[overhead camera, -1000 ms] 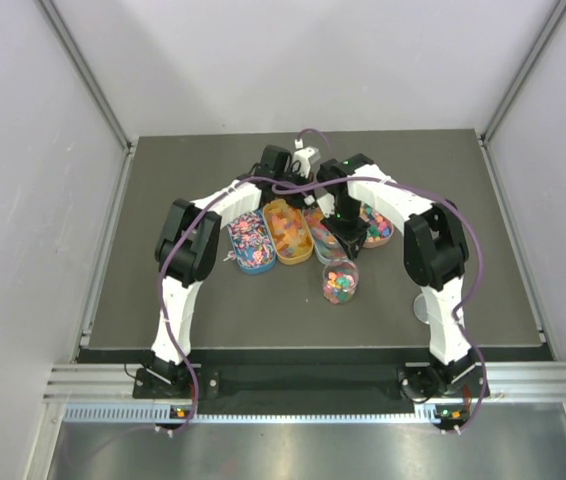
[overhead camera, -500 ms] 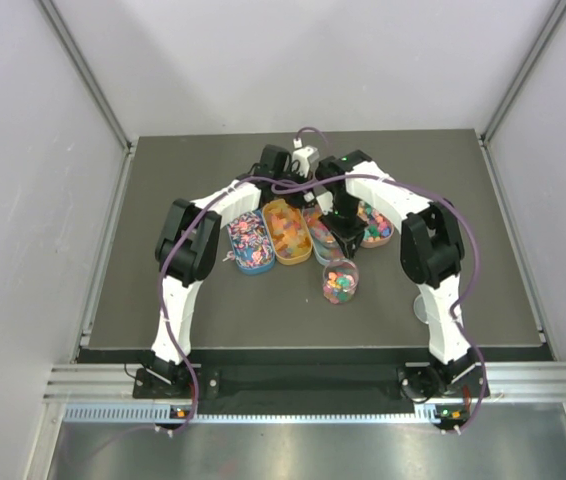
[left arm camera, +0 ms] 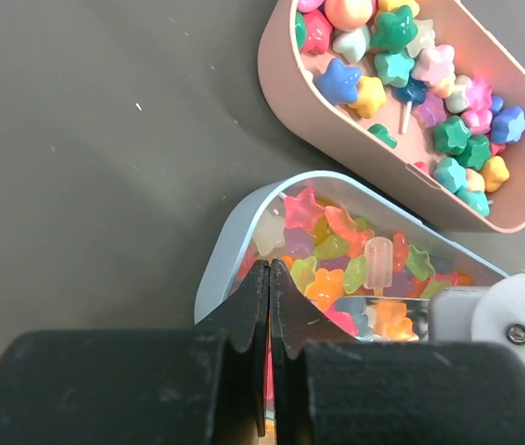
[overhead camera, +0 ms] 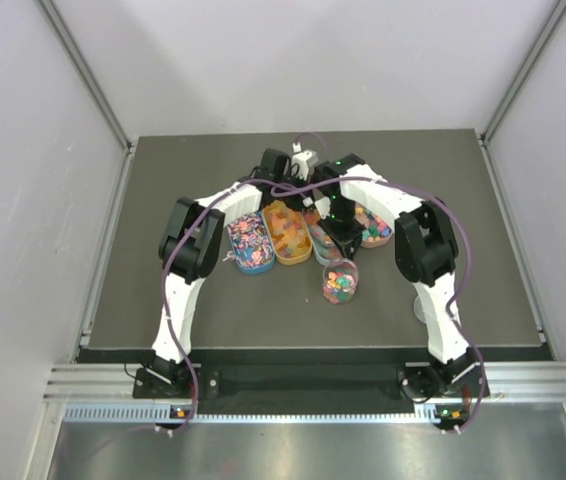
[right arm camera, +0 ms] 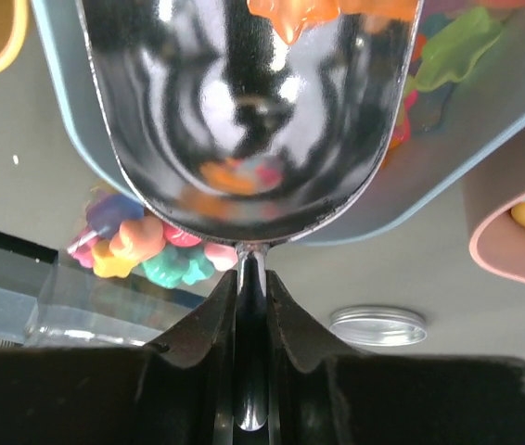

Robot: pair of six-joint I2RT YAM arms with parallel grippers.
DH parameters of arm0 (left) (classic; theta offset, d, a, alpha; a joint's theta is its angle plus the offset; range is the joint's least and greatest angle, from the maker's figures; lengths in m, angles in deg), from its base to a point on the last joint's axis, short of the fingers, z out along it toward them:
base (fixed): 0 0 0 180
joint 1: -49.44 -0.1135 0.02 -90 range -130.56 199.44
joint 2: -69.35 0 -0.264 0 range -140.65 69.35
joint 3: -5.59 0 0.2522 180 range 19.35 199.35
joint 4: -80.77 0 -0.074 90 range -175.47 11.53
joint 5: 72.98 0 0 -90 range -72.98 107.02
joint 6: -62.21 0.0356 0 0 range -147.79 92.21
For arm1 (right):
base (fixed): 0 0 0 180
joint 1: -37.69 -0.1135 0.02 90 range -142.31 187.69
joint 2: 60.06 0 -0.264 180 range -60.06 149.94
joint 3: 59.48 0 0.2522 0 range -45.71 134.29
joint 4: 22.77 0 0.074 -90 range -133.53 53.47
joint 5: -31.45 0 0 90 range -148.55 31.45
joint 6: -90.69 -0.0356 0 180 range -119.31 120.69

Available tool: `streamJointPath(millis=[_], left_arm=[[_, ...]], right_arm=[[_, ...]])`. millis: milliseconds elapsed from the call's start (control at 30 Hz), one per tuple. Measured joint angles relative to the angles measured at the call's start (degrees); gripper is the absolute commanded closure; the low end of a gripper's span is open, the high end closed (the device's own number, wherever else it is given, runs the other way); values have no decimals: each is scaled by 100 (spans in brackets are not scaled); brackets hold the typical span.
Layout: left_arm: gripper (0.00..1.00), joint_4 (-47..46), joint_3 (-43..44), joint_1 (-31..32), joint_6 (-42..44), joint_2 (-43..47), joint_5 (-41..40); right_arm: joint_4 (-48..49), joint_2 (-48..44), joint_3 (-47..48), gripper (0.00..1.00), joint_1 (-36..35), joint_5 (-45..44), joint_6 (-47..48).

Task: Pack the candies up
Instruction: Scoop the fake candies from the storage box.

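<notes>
The right tool (right arm camera: 250,278) clamped the scoop (right arm camera: 244,111) handle, its bowl ahead over candies (left arm camera: 337,250). The left tool (left arm camera: 269,278) was pinched narrow above the pale blue tray (left arm camera: 216,278).

Left gripper (left arm camera: 269,269) low centre, black jaws pressed together, tips over near rim of pale blue tray (left arm camera: 230,250). Tray holds translucent candies (left arm camera: 341,224) — stars and others, in orange, pink, yellow-green. Pink tray (left arm camera: 337,125) just beside it, upper right — filled with opaque star-shaped candies, mixed colours. Dark table (left arm camera: 105,139) at left. White part (left arm camera: 522,320) with screw, lower right.
</notes>
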Motion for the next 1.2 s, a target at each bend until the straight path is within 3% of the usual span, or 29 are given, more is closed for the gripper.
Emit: streamJointPath(millis=[1200], left_arm=[[100,-286,107,-212,-326,-107,-118]], right_arm=[[-85,680,1137,100,-4,-531,184]])
